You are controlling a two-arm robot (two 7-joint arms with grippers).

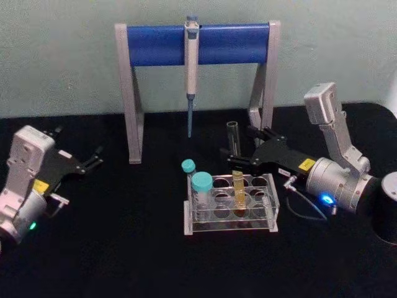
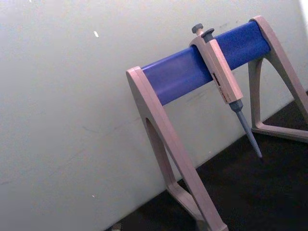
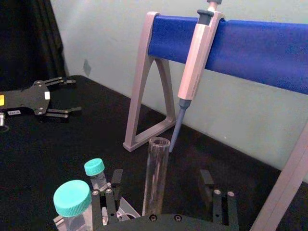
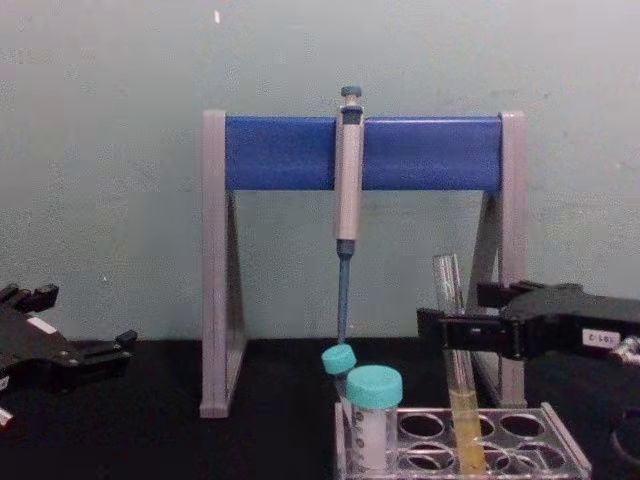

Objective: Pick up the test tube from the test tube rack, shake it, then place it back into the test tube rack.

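**Step in hand: grasp the test tube before the lift.**

The test tube (image 4: pixel 450 290) stands upright in a hole near the middle of the test tube rack (image 1: pixel 254 221). The rack sits at the centre of the bench (image 1: pixel 124 254), on the near side of the pipette stand (image 1: pixel 198 43). Yellow liquid fills the tube's lower part.

The right tool (image 3: pixel 161 178) is released. Its fingers (image 3: pixel 207 180) straddle the clear upper section of the tube, above the rack. The right wrist view shows a gap on each side, so judge this as no contact yet.

1. Centre the tube between the fingers before you close, so that both meet the glass together and neither pushes it sideways.
2. Close gently. Thin, smooth glass is likely to slip under a weak grip and crack under a hard one.
3. Lift straight up until the round bottom clears the hole. A tilted pull could bind the tube or drag the rack.
4. Keep clear of the two teal-capped vials (image 1: pixel 201 183) just left of the tube, and of the pipette (image 1: pixel 191 68) hanging behind it.
5. The tube has no cap, so keep the shake small and the tube near upright.

**Arm pose.** The right arm reaches in from the right with its wrist roughly level and the tool pointing left at the tube. The left tool (image 3: pixel 72 96) is released and parked low at the left of the bench, well apart from the rack.
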